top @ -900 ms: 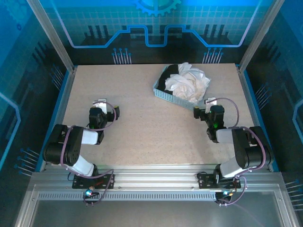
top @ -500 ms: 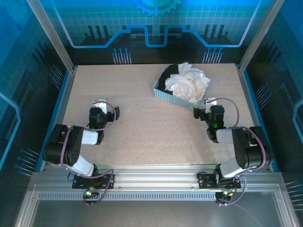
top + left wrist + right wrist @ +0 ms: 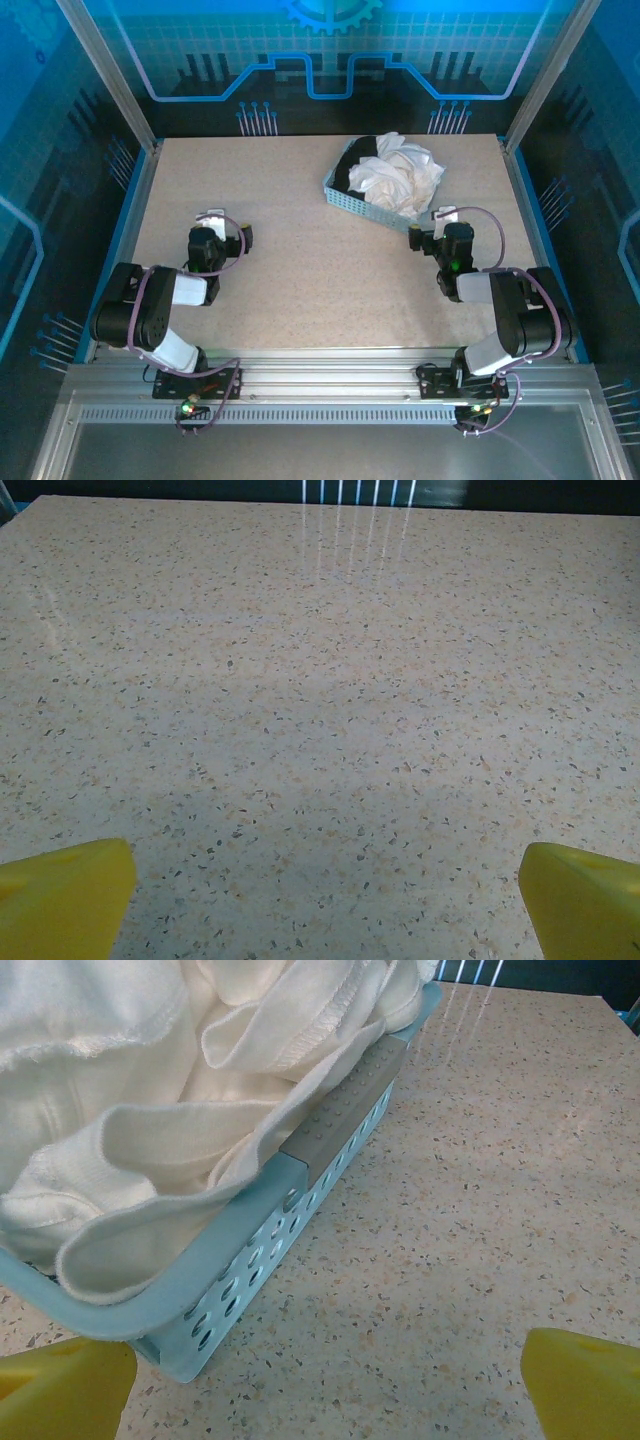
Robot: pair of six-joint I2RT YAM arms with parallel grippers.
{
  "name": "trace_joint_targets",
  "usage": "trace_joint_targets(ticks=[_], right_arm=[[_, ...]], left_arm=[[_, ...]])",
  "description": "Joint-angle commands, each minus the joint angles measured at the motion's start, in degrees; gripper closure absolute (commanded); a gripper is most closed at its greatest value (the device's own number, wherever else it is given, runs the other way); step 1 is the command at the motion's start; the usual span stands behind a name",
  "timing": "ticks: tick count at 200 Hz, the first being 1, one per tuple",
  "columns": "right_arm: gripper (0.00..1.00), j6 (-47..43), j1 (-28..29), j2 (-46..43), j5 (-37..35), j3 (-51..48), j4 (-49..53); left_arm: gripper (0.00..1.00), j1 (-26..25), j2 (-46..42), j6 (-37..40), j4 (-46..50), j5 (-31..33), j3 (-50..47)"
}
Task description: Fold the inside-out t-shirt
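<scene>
The speckled bench [image 3: 300, 270] carries everything. Both arms sit folded low near its near edge, elbows bent back toward their bases and wrists reaching forward just above the surface. The left arm [image 3: 150, 310] lies toward the near left corner and the right arm [image 3: 510, 310] toward the near right corner.

A light blue perforated basket [image 3: 352, 205] stands askew in the far right part of the bench. The inside-out t-shirt [image 3: 400, 175] is crumpled in a white heap inside it, with folds and a stitched hem spilling over the rim. A black garment [image 3: 358, 160] lies under and beside the shirt at the basket's left end.

The left fingers [image 3: 212, 218] point toward the far edge over bare bench. In the wrist view their yellow tips [image 3: 60, 900] stand wide apart with nothing between them. The right fingers [image 3: 442, 215] are level with the basket's near right end, close to it but not touching. They are also spread wide [image 3: 580, 1380], facing the basket wall [image 3: 250, 1230] and the overhanging shirt [image 3: 150, 1110].
</scene>
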State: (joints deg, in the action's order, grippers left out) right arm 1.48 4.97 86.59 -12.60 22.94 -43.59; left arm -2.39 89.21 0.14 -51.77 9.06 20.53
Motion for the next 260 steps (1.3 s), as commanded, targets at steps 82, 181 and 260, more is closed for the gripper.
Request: trace_joint_targets(ticks=[82, 181, 260], right_arm=[[0.00, 0.7, 0.3, -3.3, -1.8, 0.2, -0.3], [0.00, 17.4, 2.9, -27.9, -5.0, 12.8, 38.9], [0.00, 17.8, 9.4, 12.9, -3.2, 52.5, 58.6]], left_arm=[[0.01, 0.7, -1.9, -1.0, 0.1, 2.4, 1.3], [0.01, 1.0, -27.6, -29.8, 34.5, -15.6, 13.0], [0.01, -12.8, -10.2, -29.7, 45.2, -25.3, 30.5]])
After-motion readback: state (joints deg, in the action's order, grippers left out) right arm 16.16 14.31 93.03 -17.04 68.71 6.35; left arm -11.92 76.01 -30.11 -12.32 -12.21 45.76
